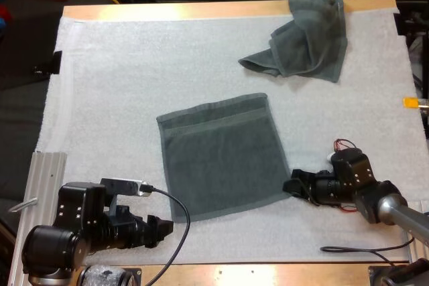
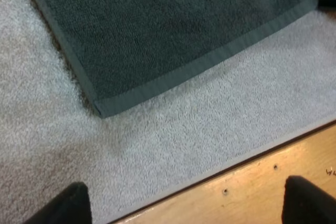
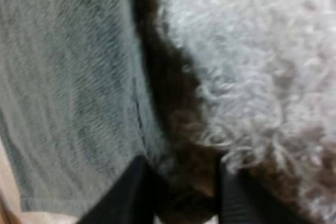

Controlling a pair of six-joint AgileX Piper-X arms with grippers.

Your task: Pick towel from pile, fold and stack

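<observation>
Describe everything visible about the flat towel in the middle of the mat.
The flat towel is dark grey-green terry with a hemmed border and a woven band near its far edge. It lies spread out, slightly turned, on the white mat. The right end effector is at its near right corner; the left end effector sits clear.

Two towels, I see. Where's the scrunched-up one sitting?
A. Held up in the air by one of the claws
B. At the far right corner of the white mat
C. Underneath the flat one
B: the crumpled towel lies at the far right corner of the mat, apart from the flat towel spread in the middle.
</observation>
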